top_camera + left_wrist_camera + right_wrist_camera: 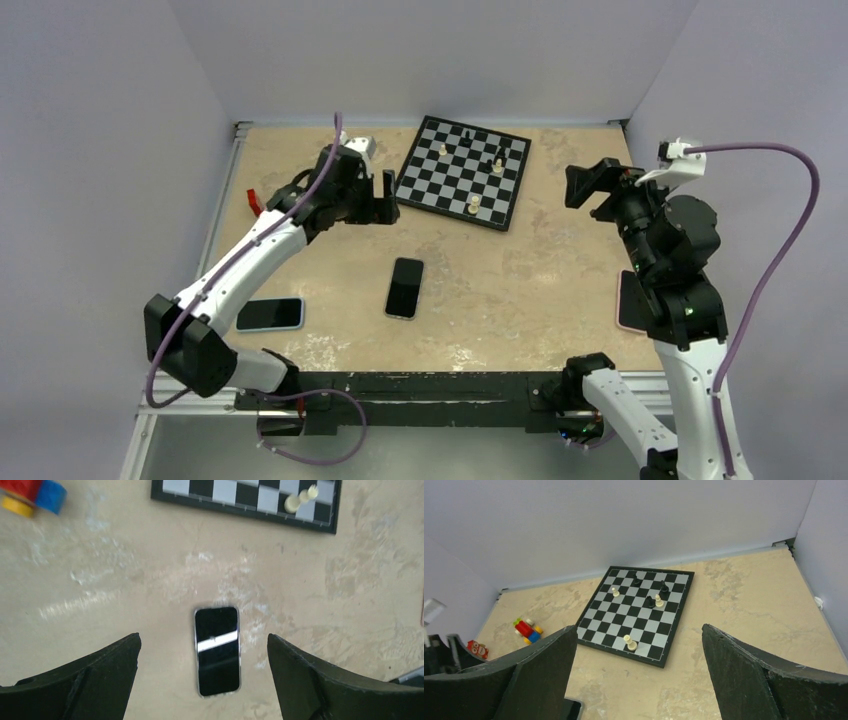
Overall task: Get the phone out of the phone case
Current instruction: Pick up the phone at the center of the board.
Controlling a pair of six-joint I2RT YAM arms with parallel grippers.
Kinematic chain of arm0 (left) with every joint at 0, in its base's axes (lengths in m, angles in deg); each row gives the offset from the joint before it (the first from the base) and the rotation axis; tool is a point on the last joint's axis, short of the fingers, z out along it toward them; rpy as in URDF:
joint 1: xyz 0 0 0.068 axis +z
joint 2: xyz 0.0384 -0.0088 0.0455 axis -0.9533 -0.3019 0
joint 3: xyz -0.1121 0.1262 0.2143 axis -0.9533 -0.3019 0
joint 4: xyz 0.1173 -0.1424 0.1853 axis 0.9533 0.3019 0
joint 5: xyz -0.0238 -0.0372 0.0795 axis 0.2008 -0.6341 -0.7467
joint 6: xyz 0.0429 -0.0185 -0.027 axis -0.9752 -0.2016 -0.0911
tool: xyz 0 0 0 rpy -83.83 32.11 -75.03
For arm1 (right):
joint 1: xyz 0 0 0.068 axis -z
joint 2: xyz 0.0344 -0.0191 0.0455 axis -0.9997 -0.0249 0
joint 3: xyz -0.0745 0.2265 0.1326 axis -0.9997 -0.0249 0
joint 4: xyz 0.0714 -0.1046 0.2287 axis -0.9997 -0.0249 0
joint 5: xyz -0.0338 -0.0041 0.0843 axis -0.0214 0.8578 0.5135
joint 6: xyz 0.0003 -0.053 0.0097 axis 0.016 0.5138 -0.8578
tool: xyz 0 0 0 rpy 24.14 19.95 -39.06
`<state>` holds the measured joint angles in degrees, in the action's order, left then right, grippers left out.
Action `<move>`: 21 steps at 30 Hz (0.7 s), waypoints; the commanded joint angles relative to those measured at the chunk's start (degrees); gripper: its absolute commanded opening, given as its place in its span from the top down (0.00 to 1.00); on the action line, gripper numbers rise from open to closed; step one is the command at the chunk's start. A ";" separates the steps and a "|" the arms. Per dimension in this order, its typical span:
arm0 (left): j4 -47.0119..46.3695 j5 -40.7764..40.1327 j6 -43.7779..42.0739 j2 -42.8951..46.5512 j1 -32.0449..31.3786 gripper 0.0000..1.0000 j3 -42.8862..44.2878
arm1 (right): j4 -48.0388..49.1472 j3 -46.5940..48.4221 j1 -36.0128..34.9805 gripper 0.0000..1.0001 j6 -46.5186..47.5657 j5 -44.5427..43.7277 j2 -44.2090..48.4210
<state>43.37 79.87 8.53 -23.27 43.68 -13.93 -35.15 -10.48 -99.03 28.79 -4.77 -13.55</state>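
Note:
A phone [405,287] with a black screen lies flat near the table's middle, face up. In the left wrist view a thin, pale clear rim runs round the phone [216,651], which reads as the phone case. My left gripper [383,200] hangs high above the table, behind and left of the phone. It is open [203,637] and empty, and the phone shows between its fingers far below. My right gripper [583,186] is raised at the right, open [639,627] and empty, facing the chessboard. A dark phone corner [571,707] peeks past its left finger.
A chessboard [463,170] with several pieces lies at the back centre. A second phone [270,314] lies near the front left edge. A pink flat thing [626,300] is half hidden by the right arm. Coloured toy blocks [527,630] sit at the back left. Walls enclose three sides.

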 commanded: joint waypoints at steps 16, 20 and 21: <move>11.49 3.22 8.36 -22.98 -11.32 0.00 1.97 | 4.87 -6.80 -0.21 0.01 -1.33 4.55 1.24; 12.48 0.05 8.87 -25.91 -12.18 0.00 2.35 | 5.17 -7.71 -0.25 0.01 -1.07 4.49 1.80; 12.21 0.15 8.90 -26.44 -12.31 0.00 2.26 | 5.20 -7.83 -0.24 0.01 -1.02 4.56 1.72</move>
<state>53.95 82.84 16.13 -48.88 32.07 -13.86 -32.59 -17.84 -99.05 27.72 -0.53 -12.44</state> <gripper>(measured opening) 0.997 0.985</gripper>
